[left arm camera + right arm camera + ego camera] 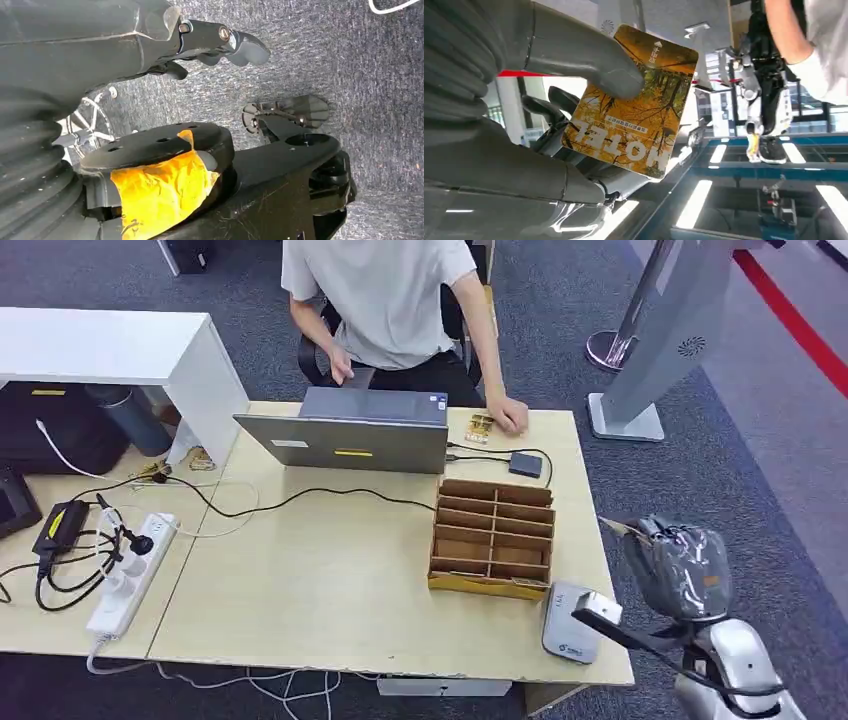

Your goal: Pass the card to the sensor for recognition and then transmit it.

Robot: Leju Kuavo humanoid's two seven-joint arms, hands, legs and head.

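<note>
Surface point(330, 590) is pale wood and takes most of the head view. A person point(390, 300) sits at 12 o'clock behind a laptop point(350, 435), with one hand resting on the far edge near a small black box point(525, 463). A power strip point(130, 575) with cables lies at 9 o'clock. A cardboard organizer point(492, 538) stands right of centre. The sensor point(570, 622), a grey pad, lies at 5 o'clock of the organizer, near the front-right corner.

Right hand point(680, 565) is raised off the right side of the surface, at 3 o'clock of the organizer and at about 2 o'clock of the sensor, apart from it. In the right wrist view the thumb point(589, 62) presses the card point(634, 100) against the fingers behind it: card pinched, held up in the air, its printed face toward the camera. In the head view only a thin edge of the card shows at the hand's far side.

Left hand point(220, 42) hangs low over carpet; the fingers look loosely curled with nothing in them.

Progress, as a judgement: card is already in hand, so pickup is done. Not yet at the sensor, so recognition is still to do. Handing the card on is also left, probably to the person.
</note>
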